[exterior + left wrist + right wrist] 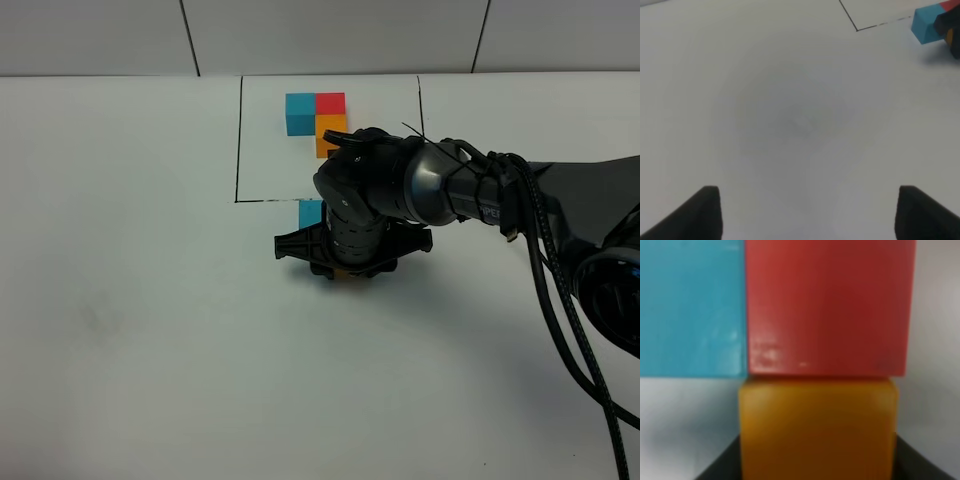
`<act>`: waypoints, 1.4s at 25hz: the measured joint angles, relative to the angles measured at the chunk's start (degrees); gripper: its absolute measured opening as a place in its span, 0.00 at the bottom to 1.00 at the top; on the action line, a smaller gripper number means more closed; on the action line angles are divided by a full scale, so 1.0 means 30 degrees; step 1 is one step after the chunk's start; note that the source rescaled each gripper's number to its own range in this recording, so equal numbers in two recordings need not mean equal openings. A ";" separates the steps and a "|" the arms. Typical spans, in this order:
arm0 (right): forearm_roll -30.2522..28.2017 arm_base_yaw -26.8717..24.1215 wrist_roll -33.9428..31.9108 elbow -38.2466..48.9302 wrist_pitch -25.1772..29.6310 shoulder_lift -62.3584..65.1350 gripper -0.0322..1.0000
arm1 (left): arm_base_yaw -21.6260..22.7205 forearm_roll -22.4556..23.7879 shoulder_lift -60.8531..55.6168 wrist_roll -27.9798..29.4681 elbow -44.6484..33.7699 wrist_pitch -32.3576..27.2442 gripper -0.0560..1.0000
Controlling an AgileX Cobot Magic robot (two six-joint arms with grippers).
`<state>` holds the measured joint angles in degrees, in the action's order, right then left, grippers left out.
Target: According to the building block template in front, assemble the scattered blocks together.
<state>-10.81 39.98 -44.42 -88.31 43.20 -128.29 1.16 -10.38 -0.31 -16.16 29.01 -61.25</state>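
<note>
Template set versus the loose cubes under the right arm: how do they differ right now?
The building block template sits inside the drawn black rectangle, while the scattered blocks lie just outside its near line. The template is nearly all visible from above; the loose blocks are mostly hidden under the right gripper, which is closed on the orange cube. Both show the same L: teal beside red, orange against red.

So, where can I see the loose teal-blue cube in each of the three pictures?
Exterior high: the loose teal-blue cube peeks out just below the drawn black line, beside the right arm's wrist.
Left wrist: the cube is at the upper right edge, near the line's corner.
Right wrist: it fills the upper left, touching the red cube.
Shared landmark in the two wrist views: the red cube beside it.
</note>
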 joint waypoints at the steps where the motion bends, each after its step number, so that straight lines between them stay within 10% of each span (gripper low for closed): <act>1: 0.0115 0.0000 0.0000 0.0000 -0.0091 0.0043 0.13 | 0.0000 0.0000 0.0000 0.0000 0.0000 0.0000 0.64; 10: 0.0476 -0.0059 0.0831 0.0077 -0.0347 0.0632 0.93 | 0.0000 0.0000 0.0000 0.0000 0.0000 0.0000 0.64; 35: 0.2318 -0.4928 1.1750 0.0184 0.2637 0.4079 1.00 | 0.0000 0.0000 0.0000 0.0000 0.0000 0.0000 0.64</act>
<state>-3.85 25.20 -9.17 -87.75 51.11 -116.05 1.16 -10.38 -0.31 -16.16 29.01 -61.25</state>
